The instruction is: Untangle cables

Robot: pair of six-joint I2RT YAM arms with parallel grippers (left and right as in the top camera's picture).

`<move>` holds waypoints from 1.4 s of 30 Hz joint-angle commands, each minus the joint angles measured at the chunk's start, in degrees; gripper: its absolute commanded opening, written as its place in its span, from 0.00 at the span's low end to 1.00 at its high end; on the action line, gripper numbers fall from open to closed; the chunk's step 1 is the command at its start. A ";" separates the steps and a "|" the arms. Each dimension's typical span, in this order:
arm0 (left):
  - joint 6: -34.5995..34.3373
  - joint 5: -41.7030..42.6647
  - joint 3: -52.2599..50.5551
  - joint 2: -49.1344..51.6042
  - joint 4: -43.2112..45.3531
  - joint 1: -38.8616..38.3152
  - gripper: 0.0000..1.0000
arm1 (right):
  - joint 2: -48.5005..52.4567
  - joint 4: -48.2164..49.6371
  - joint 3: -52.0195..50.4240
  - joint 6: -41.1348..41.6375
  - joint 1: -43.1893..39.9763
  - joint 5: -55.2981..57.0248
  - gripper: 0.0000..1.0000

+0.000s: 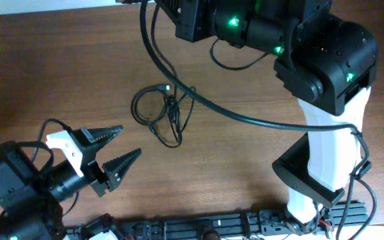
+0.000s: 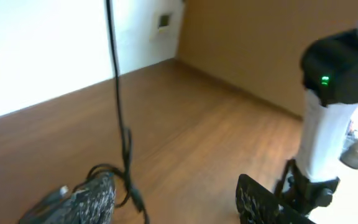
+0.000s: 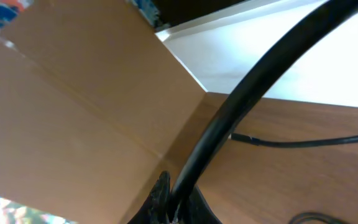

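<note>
The cables (image 1: 162,110) lie as a small tangle of thin black loops on the wooden table, mid-left in the overhead view. My left gripper (image 1: 131,139) is open and empty, just below and left of the tangle. In the left wrist view its jaws (image 2: 176,190) are wide apart, with cable loops (image 2: 129,186) beside the left finger. One black strand (image 2: 117,81) rises straight up from them. My right gripper (image 3: 179,199) is shut on a black cable (image 3: 247,93) that runs up and right from its jaws. Its fingers do not show in the overhead view.
A long black cord (image 1: 245,120) arcs from the top edge across the table to the right arm's white link (image 1: 325,153). A white wall (image 3: 73,93) stands behind the table. A black rail (image 1: 245,220) runs along the front edge.
</note>
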 commanded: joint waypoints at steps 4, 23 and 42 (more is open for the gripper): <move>4.52 8.85 -3.34 4.74 4.24 -1.46 0.62 | -2.43 1.29 1.27 3.15 0.17 -8.48 0.04; -35.82 -35.87 -3.34 19.93 41.42 -32.81 0.61 | -2.43 -6.64 1.25 -3.30 0.17 -12.70 0.04; -37.20 -35.21 -3.32 26.88 48.17 -41.77 0.68 | -2.43 -8.09 1.25 -7.21 -1.46 -11.50 0.04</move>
